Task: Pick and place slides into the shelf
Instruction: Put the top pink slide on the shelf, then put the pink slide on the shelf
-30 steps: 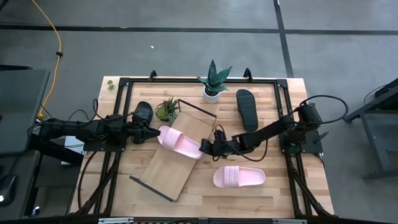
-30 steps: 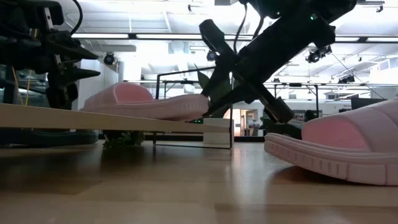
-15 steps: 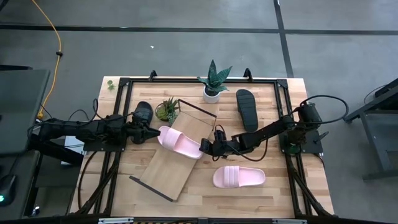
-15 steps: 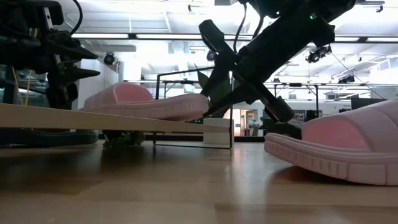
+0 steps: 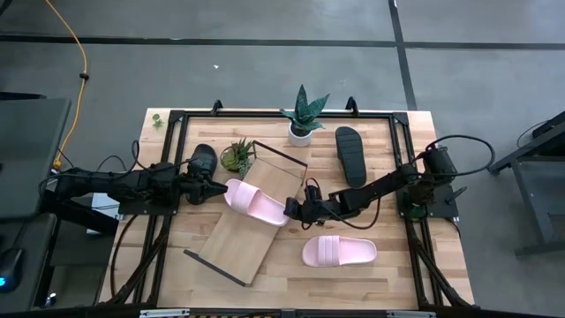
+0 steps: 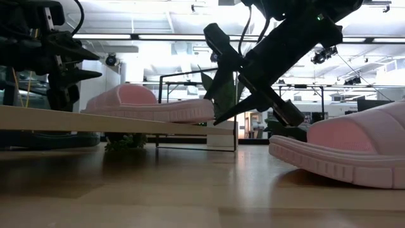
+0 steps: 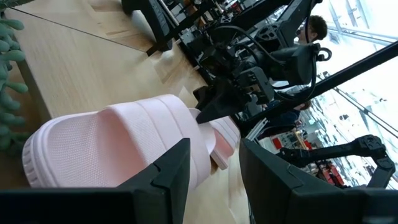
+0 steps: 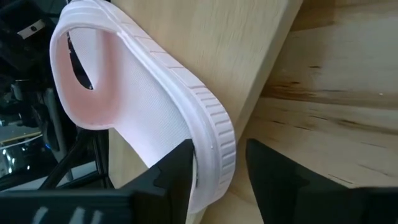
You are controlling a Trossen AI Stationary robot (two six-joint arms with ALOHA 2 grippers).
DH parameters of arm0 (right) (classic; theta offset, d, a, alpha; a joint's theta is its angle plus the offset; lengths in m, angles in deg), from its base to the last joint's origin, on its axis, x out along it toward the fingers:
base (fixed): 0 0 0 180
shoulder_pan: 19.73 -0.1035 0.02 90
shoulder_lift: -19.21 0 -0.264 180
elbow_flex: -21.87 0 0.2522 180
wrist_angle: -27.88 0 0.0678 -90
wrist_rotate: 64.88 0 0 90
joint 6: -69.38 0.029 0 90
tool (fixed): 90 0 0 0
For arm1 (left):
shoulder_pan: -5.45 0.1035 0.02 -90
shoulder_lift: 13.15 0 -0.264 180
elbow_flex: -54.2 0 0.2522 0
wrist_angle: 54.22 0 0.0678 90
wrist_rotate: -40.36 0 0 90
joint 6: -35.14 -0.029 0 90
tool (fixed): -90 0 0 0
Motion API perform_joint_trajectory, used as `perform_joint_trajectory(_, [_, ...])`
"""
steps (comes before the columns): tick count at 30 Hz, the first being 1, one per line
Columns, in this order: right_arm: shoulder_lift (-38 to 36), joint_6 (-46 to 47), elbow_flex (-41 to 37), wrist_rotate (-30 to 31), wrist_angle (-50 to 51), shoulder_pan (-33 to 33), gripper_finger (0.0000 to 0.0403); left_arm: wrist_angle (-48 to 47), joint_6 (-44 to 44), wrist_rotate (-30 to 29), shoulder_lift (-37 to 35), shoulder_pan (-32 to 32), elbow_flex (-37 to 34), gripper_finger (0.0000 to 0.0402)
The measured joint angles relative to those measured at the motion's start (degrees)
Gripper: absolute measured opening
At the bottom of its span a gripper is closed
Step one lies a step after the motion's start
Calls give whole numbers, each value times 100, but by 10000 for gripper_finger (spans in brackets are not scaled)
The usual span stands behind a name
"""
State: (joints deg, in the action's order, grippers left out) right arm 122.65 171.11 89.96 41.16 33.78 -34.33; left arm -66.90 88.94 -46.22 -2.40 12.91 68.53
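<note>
**Jaws parted at both ends of the pink slide**

The right gripper [image 5: 291, 210] stands open just off the heel of the pale pink slide [image 5: 254, 201] lying on the shelf [image 5: 238, 243] at frame centre. The left gripper [image 5: 216, 188], also open, sits at its toe. Another pink slide [image 5: 340, 251] lies lower right; black slides [image 5: 350, 155] rest farther up.

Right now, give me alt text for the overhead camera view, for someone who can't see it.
A pale pink slide lies across the tilted shelf board at the table's centre, with the right gripper open at its heel and the left gripper open at its toe. A second pink slide and two black slides lie on the tabletop.
</note>
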Motion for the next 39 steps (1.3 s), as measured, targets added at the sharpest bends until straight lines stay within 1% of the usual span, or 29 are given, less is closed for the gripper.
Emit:
perform_joint_trajectory(4, [0, 30, 0, 250, 72, -99, 142, 0, 0, 2, 0, 0, 1, 127])
perform_joint_trajectory(10, [-7, 134, -2, 408, 204, -244, 142, 0, 0, 2, 0, 2, -1, 127])
perform_joint_trajectory(13, [-121, 133, -4, 661, 306, -316, 142, 2, 0, 2, 0, 0, -1, 127])
perform_joint_trajectory(19, [-627, 82, -7, 949, 1188, -380, 142, 4, 0, 2, 2, 2, 1, 127])
perform_joint_trajectory(22, [-945, -24, -7, 928, 1624, -386, 142, 2, 0, 2, 2, 2, 1, 127])
perform_joint_trajectory(26, [-1437, -260, -7, 669, 2292, -436, 142, 4, 2, 4, 2, 2, 0, 127])
perform_joint_trajectory(31, [-1946, -274, -7, 591, 3106, -695, 142, 2, 2, 7, 2, 0, -1, 127])
perform_joint_trajectory(35, [-2145, 36, -7, 431, 3456, -1017, 142, 2, 2, 24, 2, 0, 1, 127])
perform_joint_trajectory(39, [-2132, 505, -30, 128, 3596, -1415, 142, 2, 2, 22, 2, 2, 1, 127])
